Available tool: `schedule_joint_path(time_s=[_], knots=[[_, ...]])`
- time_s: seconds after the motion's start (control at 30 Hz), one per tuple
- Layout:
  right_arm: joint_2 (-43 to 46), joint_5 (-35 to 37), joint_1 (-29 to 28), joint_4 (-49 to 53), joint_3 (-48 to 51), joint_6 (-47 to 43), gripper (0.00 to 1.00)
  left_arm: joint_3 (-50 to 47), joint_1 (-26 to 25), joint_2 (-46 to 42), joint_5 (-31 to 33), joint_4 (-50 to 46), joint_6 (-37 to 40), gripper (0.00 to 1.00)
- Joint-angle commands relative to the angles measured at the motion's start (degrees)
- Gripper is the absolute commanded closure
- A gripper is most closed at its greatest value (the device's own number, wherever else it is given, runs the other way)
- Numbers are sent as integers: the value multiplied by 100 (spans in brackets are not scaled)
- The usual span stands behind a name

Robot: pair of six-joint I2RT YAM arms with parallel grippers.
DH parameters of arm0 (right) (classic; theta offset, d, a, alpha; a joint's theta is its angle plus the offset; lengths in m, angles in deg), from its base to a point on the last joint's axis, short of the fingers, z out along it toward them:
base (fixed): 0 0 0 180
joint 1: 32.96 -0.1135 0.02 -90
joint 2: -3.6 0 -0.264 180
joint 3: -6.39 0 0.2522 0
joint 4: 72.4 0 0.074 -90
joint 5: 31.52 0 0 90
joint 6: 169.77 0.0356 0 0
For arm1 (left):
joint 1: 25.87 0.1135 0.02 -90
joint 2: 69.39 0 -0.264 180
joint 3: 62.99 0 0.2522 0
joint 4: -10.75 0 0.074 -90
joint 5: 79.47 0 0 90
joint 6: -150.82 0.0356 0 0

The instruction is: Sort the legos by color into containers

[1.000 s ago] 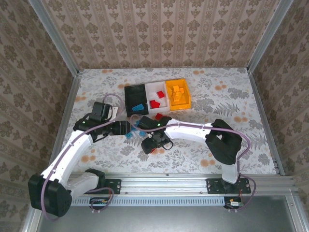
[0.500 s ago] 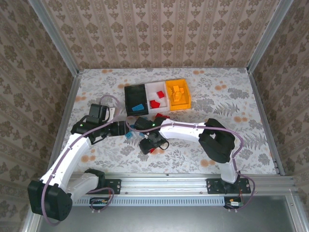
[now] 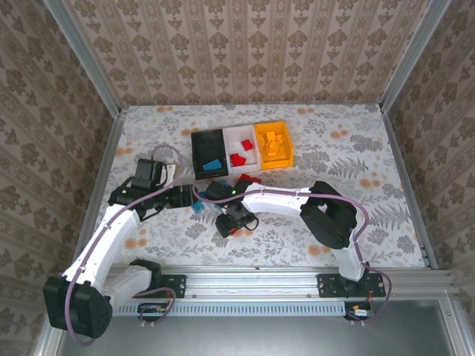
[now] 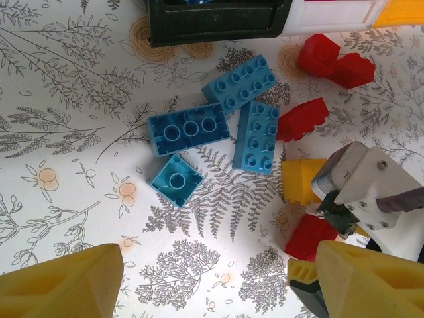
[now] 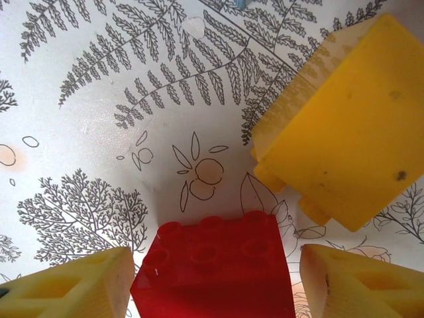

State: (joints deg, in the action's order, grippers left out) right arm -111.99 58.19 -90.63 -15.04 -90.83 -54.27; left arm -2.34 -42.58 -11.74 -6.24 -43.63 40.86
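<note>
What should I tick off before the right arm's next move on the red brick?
1. The red studded plastic brick sits centred in the right gripper: ok.
2. Jaws clamped on it: not yet.
3. The yellow plastic brick lies apart from that gripper: ok, though close.
4. The white rectangular plastic bin has room and holds only red: ok.
5. The left gripper is open and empty: ok.
6. It is clear of the right arm: cannot tell; they are close.

No legible text — no labels
</note>
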Motion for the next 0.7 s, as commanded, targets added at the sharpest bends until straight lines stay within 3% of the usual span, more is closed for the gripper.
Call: schedule_joint_path(time_s=[0.0, 0.3, 0.67], knots=[[-58, 191, -37, 106, -6, 17, 35, -57, 66, 2, -115, 24, -38, 22], [60, 348, -34, 160, 20, 65, 48, -70, 67, -51, -98, -13, -44, 22], [1274, 351, 246, 171, 512, 331, 50, -81, 76, -165, -91, -6, -88, 22]])
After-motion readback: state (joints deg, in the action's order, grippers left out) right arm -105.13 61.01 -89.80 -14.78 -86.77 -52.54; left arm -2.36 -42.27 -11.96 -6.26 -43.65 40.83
